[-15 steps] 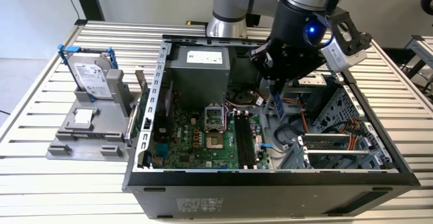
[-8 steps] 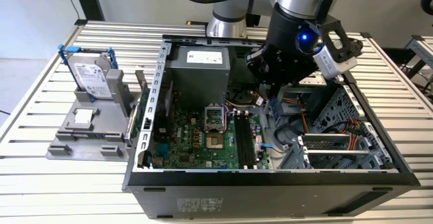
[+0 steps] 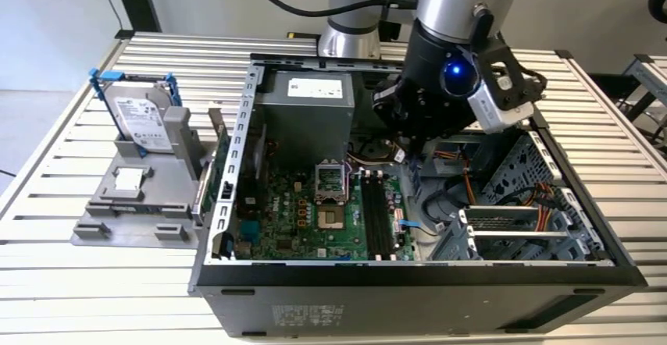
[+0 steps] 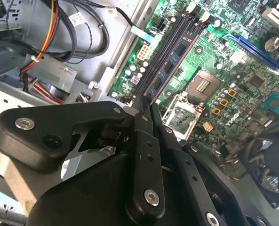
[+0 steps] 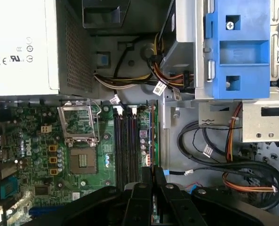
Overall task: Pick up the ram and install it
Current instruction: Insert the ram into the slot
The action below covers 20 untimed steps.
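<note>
Matt black plastic gripper (image 4: 146, 110); bare ribbed metal table (image 3: 62, 259).

I am working in what is looking like a robotics lab or test workshop: an open computer case (image 3: 417, 275) is lying on a slatted metal table (image 3: 83, 282) with its motherboard (image 3: 312, 220) exposed. A grey fixture (image 3: 136, 197) is standing beside it, holding a hard drive (image 3: 139, 119), and pale bare walls are closing in behind.
</note>
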Tool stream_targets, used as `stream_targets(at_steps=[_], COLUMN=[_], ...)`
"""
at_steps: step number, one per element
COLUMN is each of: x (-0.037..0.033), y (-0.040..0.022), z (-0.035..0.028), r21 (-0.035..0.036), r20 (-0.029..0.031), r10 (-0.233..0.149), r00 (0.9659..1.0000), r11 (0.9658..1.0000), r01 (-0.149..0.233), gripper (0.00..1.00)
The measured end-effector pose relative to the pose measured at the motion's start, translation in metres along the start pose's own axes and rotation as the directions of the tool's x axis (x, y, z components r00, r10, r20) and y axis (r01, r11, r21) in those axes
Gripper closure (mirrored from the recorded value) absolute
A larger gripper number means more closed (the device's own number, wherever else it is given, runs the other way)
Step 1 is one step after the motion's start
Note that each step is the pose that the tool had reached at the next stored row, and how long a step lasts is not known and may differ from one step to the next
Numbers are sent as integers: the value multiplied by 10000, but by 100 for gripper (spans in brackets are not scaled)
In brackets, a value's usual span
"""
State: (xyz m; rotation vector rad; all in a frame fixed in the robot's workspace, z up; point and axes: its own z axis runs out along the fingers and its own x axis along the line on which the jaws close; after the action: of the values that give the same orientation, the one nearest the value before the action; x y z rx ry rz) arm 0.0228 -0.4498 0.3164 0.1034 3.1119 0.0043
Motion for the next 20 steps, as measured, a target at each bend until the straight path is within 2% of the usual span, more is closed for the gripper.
stream_targets(at_steps=[5, 10, 17, 20], x=[9, 6, 25, 34], y=[-15, -114, -130, -132], z=[90, 181, 308, 363], r21=[6, -5, -32, -32], r20=[1, 0, -4, -4], r10=[171, 133, -340, -387], r00=[9999, 9999, 9994, 9993], r11=[9999, 9999, 9994, 9992], r01=[-171, -133, 340, 387], gripper=[100, 100, 100, 100])
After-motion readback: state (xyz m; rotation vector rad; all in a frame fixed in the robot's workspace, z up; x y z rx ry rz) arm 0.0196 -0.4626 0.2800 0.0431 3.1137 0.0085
